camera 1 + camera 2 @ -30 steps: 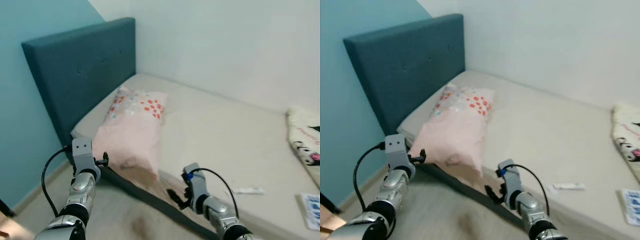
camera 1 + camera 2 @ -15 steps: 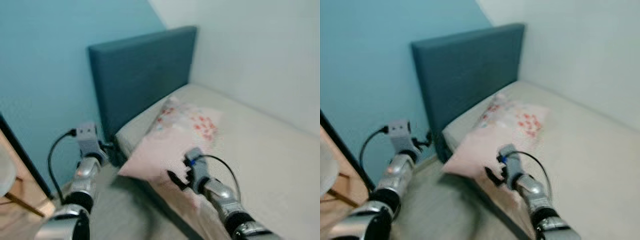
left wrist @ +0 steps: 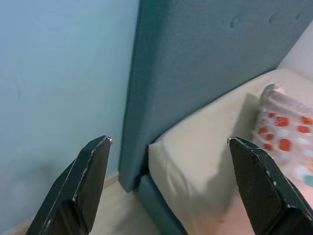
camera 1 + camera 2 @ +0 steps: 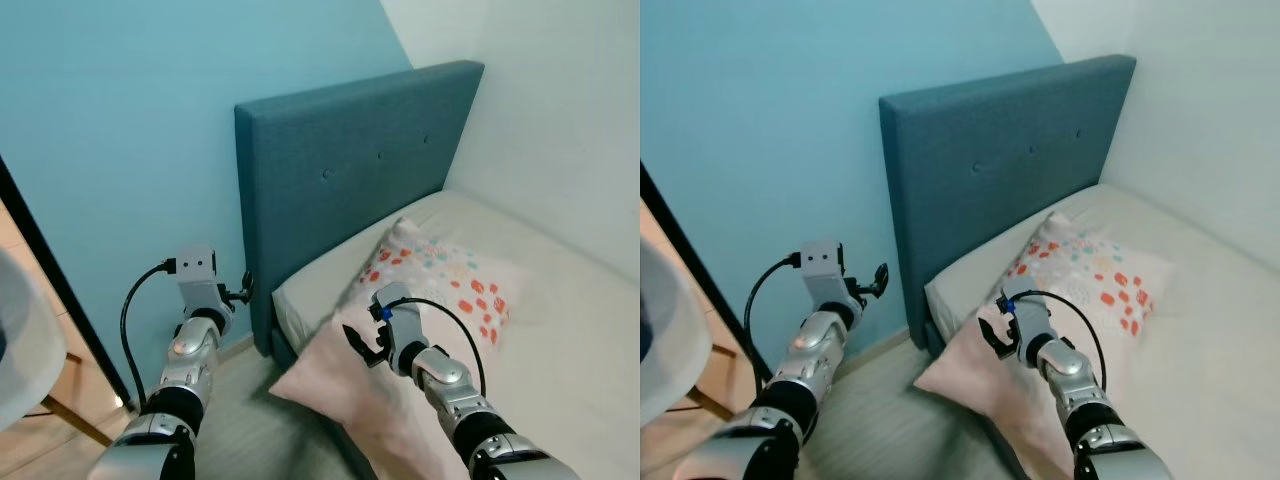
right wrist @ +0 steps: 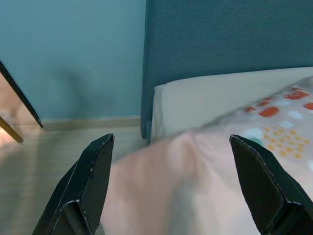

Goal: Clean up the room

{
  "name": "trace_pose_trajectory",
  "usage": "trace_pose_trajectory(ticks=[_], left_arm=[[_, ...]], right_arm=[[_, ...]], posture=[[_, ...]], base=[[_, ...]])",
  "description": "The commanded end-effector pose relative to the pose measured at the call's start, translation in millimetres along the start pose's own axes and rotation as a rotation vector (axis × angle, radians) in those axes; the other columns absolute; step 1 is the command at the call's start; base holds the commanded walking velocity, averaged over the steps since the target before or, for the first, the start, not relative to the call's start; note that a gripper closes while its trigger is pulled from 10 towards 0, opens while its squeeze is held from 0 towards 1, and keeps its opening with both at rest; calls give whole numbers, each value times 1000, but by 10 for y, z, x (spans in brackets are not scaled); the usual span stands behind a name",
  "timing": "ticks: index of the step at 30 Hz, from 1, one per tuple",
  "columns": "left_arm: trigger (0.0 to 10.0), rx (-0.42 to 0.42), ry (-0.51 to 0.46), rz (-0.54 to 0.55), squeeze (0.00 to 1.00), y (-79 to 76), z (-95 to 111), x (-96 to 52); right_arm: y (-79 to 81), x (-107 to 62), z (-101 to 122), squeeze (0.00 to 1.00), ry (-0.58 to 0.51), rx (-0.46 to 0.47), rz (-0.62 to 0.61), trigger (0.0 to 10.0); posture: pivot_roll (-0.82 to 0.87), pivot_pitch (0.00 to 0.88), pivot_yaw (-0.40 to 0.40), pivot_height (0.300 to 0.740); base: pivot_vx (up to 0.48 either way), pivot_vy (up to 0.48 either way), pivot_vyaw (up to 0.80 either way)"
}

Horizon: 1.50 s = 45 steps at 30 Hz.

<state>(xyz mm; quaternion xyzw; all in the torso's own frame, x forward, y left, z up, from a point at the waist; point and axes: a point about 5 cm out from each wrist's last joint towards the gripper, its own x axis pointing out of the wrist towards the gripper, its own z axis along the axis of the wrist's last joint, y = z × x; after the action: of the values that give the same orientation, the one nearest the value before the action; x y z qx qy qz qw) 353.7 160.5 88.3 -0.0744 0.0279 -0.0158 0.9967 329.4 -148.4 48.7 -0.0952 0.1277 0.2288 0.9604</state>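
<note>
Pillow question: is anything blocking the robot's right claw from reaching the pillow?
Nothing visible. The right gripper, fingers spread wide, hangs just over the pink pillow drooping off the mattress edge, with open air between them.

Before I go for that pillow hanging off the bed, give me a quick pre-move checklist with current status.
1. Pillow in view, one end overhanging the mattress edge: ok.
2. Right end effector open, over the pillow's overhanging end: ok.
3. Left end effector open, holding nothing, near the headboard: ok.
4. Contact between the right fingers and the pillow: cannot tell.
5. Room on the mattress by the headboard to set the pillow: ok.
</note>
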Motion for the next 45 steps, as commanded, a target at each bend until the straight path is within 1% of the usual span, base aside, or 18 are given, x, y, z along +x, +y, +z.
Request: trace_pose_trajectory(ticks=[1,3,6,8,13,18,20,22,23,26,28,29,30,32,34,40,41,45], left_arm=[[10000,-4,10,-13,0,-14,-25,-11],[10000,-4,10,-14,0,-11,-26,-12],[10000,-3,15,-20,0,1,-36,-21],[10000,-3,15,-20,0,1,-36,-21],[10000,-9,14,-34,0,-12,-32,-18],[10000,-7,11,-54,0,-49,-21,-8],[10000,-9,20,-73,0,-70,-21,0],[10000,-9,20,-73,0,-70,-21,0],[10000,-10,24,-81,0,-78,-23,2],[10000,-51,42,-162,0,-162,-47,-3],[10000,-45,42,-197,0,-199,-53,-10],[10000,-45,42,-197,0,-199,-53,-10],[10000,-35,42,-218,0,-222,-56,-14],[10000,-25,40,-234,0,-236,-55,-17],[10000,-5,37,-240,0,-234,-51,-19],[10000,15,32,-239,0,-226,-34,-12],[10000,25,44,-216,0,-193,-22,5],[10000,18,63,-184,0,-117,-1,27]], right_arm=[[-72,-30,-8,0,-1,16,-31,10000],[-84,-33,-8,0,1,15,-38,10000],[-180,-57,18,0,-13,40,-83,10000],[-180,-57,18,0,-13,40,-83,10000],[-275,-88,19,0,-9,63,-126,10000],[-375,-132,4,0,-9,108,-183,10000],[-509,-199,-17,0,-13,167,-262,10000],[-509,-199,-17,0,-13,167,-262,10000],[-561,-228,-27,0,-13,188,-292,10000],[-815,-409,-108,0,5,244,-442,10000],[-918,-500,-146,0,11,262,-495,10000],[-918,-500,-146,0,11,262,-495,10000],[-986,-571,-183,0,20,271,-530,10000],[-1037,-634,-221,0,27,288,-559,10000],[-1066,-686,-262,0,34,300,-578,10000],[-1077,-720,-297,0,42,306,-588,10000],[-1068,-741,-336,0,51,314,-596,10000],[-1029,-757,-404,0,67,335,-609,10000]], posture=[[6,0,-40,740],[5,0,-40,740],[5,0,-40,740],[5,0,-40,740],[0,0,-34,740],[-1,0,-32,740],[-1,0,-31,740],[-1,0,-31,740],[-1,0,-31,740],[-4,0,-28,740],[-9,0,-29,740],[-9,0,-29,740],[-12,0,-28,740],[-16,0,-25,740],[-18,0,-22,740],[-19,0,-17,740],[-19,0,-11,740],[-19,0,-7,740]], base=[[398,0,0],[398,0,0],[396,0,0],[394,0,0],[395,0,0],[392,0,-800],[180,0,-800],[0,0,-800],[0,0,-800],[0,0,-785],[0,0,-781],[0,0,-781],[0,0,-781],[0,0,-781],[0,0,-781],[0,0,-781],[0,0,-781],[0,0,-781]])
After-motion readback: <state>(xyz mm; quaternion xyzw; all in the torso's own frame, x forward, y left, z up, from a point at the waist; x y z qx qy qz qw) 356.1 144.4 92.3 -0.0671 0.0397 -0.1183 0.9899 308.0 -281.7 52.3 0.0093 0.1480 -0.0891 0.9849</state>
